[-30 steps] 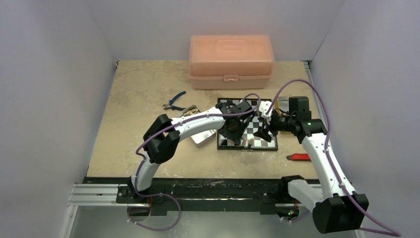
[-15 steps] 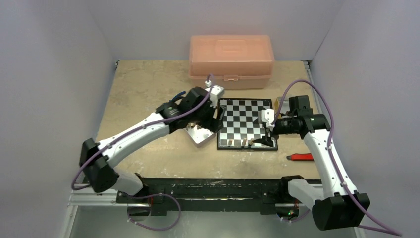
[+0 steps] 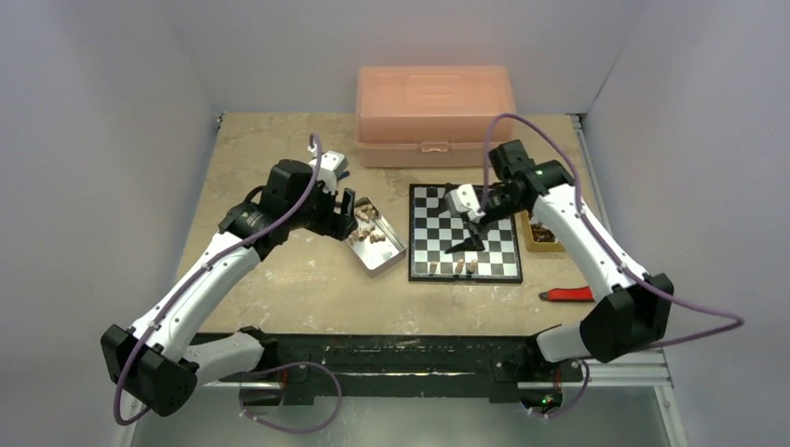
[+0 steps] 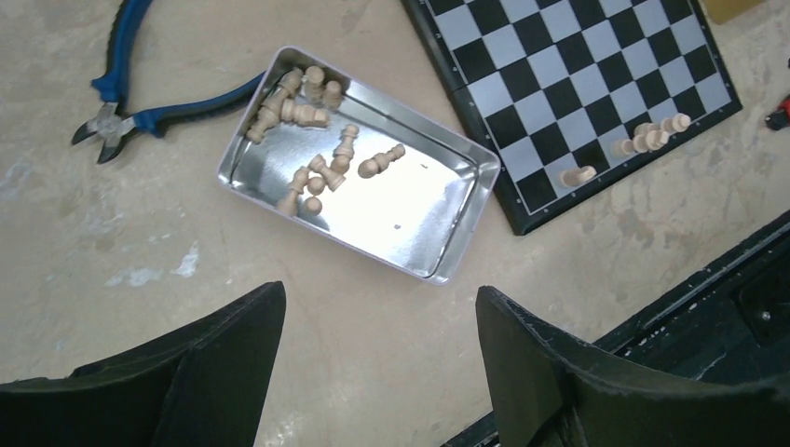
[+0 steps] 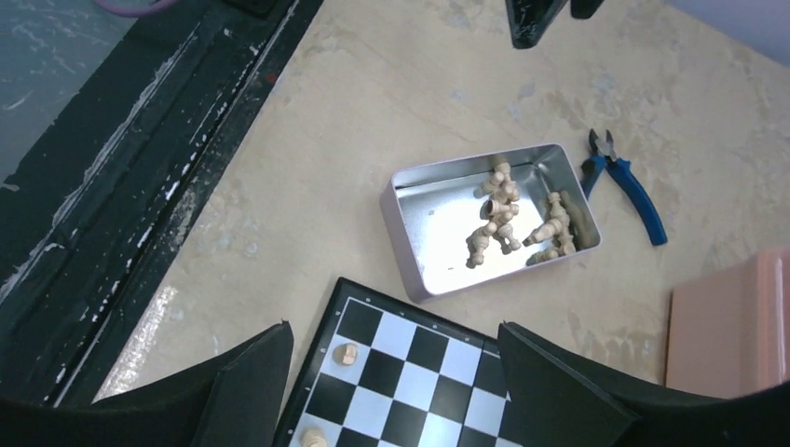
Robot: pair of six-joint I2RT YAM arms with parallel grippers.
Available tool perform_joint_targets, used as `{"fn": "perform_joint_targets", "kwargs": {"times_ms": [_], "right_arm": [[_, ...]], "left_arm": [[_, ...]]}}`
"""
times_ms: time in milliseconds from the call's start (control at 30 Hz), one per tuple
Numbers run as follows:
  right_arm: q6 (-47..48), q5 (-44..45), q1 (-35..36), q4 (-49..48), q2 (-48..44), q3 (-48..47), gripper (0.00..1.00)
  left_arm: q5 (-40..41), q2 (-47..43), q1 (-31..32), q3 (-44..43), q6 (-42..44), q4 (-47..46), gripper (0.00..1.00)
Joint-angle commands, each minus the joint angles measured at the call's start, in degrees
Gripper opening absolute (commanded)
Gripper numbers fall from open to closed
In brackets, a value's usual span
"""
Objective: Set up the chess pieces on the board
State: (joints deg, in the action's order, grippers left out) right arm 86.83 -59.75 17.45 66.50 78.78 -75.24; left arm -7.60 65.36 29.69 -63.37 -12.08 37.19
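Pieces from above: we see pale chess pieces (image 3: 365, 223) heaped in an open tin (image 3: 384, 257) just left of the board (image 3: 438, 212), and a few more on the board's near row.
Arms from above: the left arm (image 3: 214, 265) hangs beside the tin, and the right arm (image 3: 582, 233) reaches over the board.
Left jaws, left wrist view: apart and empty, well above the tin.
Pieces, left wrist view: turned wood with round heads on narrow necks, tumbled on their sides and touching one another.
Handling: we judge them very light, hard, and apt to roll or skid on the metal. We would pick a loose one and pinch it across the body from above.
Tin, left wrist view: thin bright metal with low walls and rounded corners.
Right jaws, right wrist view: apart and empty, above the board's near corner.
Board, right wrist view: flat, stiff, glossy black and silvery checks. We expect pieces to tip easily when set down.
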Motion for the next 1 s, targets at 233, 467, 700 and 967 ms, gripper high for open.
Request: {"fn": "perform_joint_targets", "kwargs": {"times_ms": [233, 467, 700, 967], "right_arm": [[-26.37, 21.97, 22.85, -20.65, 17.73, -14.25, 0.79], [-35.48, 29.59, 27.63, -29.77, 27.07, -15.97, 0.67], [-37.92, 32.1, 27.83, -34.83, 32.08, -16.17, 0.57], [-43.06, 36.55, 27.85, -37.5, 37.63, -19.06, 0.52]], "left_arm": [[16.42, -15.86, -4.39, 9.88, 7.09, -3.15, 0.85], [27.07, -23.33, -4.46, 11.75, 8.44, -3.48, 0.86], [27.31, -24.26, -4.53, 11.61, 8.81, -3.25, 0.85], [27.63, -25.45, -4.73, 11.91, 9.04, -3.52, 0.85]]}}
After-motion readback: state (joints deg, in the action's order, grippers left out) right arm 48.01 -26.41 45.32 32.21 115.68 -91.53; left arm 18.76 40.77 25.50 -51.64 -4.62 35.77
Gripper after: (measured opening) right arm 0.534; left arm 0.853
